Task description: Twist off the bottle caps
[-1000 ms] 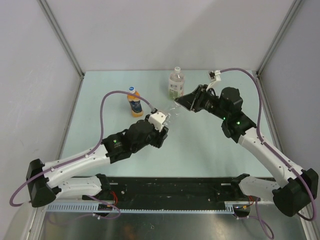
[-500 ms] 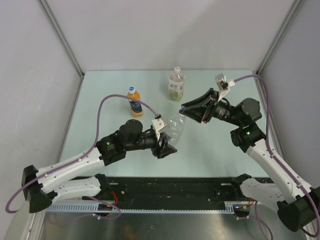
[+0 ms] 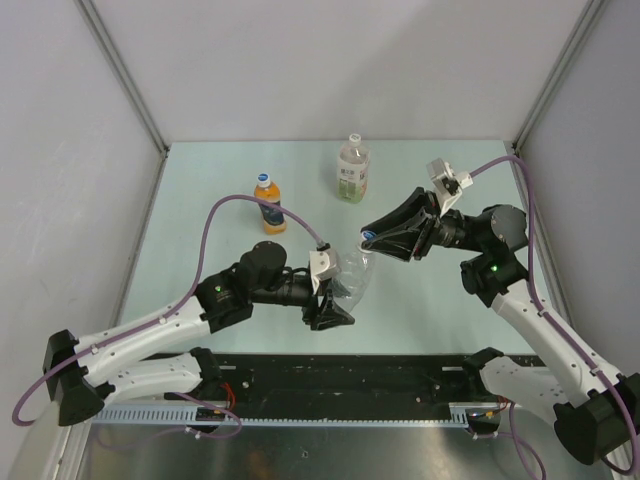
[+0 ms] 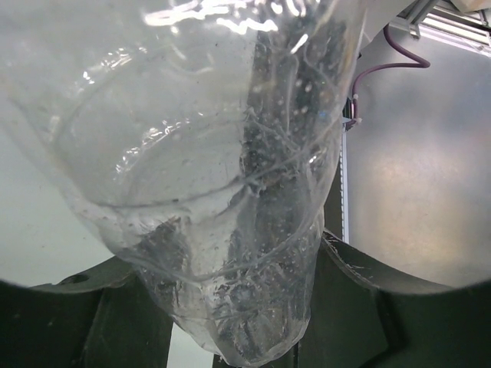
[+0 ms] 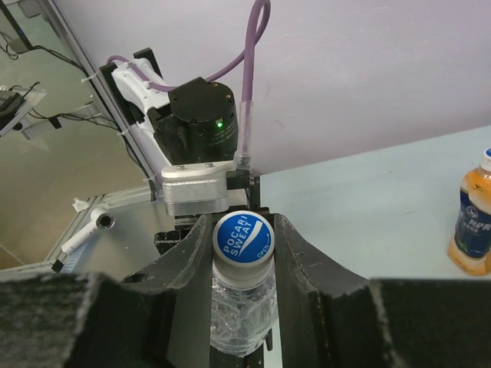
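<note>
A clear, empty bottle (image 3: 350,272) hangs tilted above the table between the two arms. My left gripper (image 3: 333,300) is shut on its lower body; in the left wrist view the bottle (image 4: 230,176) fills the picture, with dark fingers (image 4: 107,314) either side. My right gripper (image 3: 372,238) is shut on its blue cap (image 5: 243,236), printed in white, with both fingers pressed against the cap's sides. An orange drink bottle (image 3: 268,207) with a blue cap (image 3: 265,180) and a clear green-labelled bottle (image 3: 352,172) with a whitish cap (image 3: 353,138) stand at the back.
The pale green table (image 3: 200,240) is walled by grey panels at the back and both sides. A black rail (image 3: 350,380) with the arm bases runs along the near edge. The orange bottle (image 5: 476,230) shows at the right of the right wrist view.
Both grippers have carried the clear bottle toward the near edge, away from the standing bottles. The right wrist has turned on the cap.
</note>
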Controlling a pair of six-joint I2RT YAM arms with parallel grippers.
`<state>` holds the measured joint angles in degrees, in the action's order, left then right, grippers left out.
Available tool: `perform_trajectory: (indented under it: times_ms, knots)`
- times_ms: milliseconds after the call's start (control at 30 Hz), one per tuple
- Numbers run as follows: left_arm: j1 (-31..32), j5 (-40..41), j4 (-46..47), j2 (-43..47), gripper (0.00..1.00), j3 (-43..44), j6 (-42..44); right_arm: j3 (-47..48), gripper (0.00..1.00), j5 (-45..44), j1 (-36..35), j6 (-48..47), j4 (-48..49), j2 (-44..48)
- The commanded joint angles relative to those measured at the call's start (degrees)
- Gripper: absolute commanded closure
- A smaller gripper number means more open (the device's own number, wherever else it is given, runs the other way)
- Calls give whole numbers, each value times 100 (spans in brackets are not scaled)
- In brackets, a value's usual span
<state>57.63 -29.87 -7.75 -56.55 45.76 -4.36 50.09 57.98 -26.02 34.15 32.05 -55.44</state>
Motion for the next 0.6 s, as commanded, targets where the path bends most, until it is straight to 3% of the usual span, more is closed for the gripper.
perform_trajectory:
  times_ms: [0, 33, 100, 233, 300, 400, 567]
  knots:
    - [180, -734, 538, 303, 100, -26, 687, -43, 100, -468, 225, 19, 160, -54]
    - [179, -697, 538, 303, 100, -38, 685, -43, 100, -509, 249, 55, 156, -50]
    - [181, -597, 538, 299, 100, -62, 678, -43, 84, -698, 322, 223, 142, -32]
    - [179, -538, 542, 287, 100, -81, 681, -43, 30, -950, 541, 719, 295, 96]
    - [174, -536, 541, 277, 100, -73, 702, -43, 9, -1129, 599, 835, 322, 220]
    - [172, -435, 534, 248, 100, -75, 730, -38, 2, -1428, 636, 878, 267, 447]
    - [170, -162, 529, 160, 100, -87, 707, -7, 1, -1879, 658, 875, 11, 666]
